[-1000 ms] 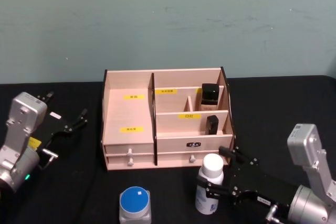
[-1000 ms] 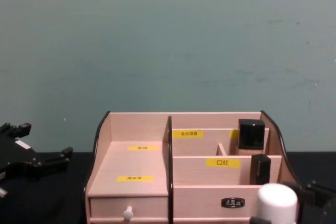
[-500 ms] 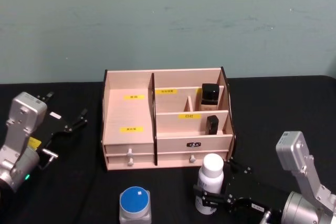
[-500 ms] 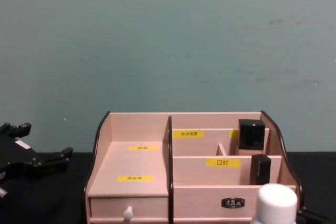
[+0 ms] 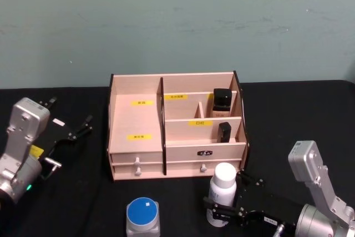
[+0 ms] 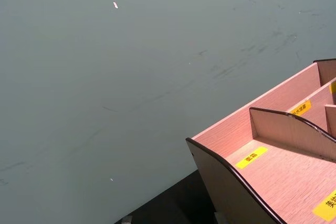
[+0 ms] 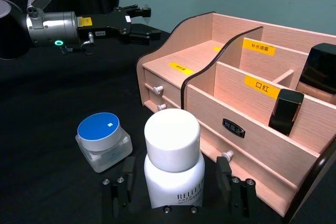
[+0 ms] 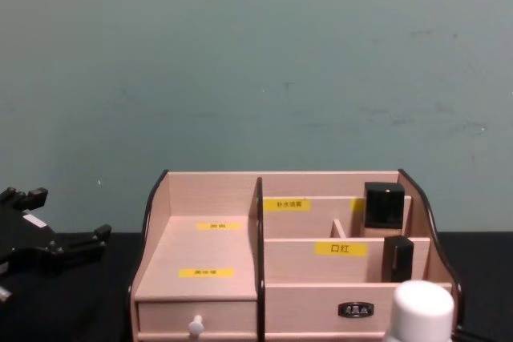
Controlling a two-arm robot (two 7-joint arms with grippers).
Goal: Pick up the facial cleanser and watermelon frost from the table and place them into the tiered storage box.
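- Right gripper (image 7: 174, 184): low over the counter (image 5: 83, 198), in front of the tiered storage box (image 5: 136, 120).
- Its fingers (image 7: 125, 176) stand wide, one on each side of the white-capped bottle (image 7: 173, 148), with a gap on both sides. They frame the body below the cap, so closing should bite the broad part and not tip it.
- The bottle stands upright on the counter, just before the box's right-hand drawers.
- Blue-lidded jar (image 7: 102, 140): beside the bottle on the robot's left, apart from the fingers.
- Labels too small to read. You likely have the facial cleanser framed and the jar is the watermelon frost.
- Left gripper (image 5: 75, 131): parked well left of the box, fingers spread, clear of your path.
- The box's wide left shelf is bare.
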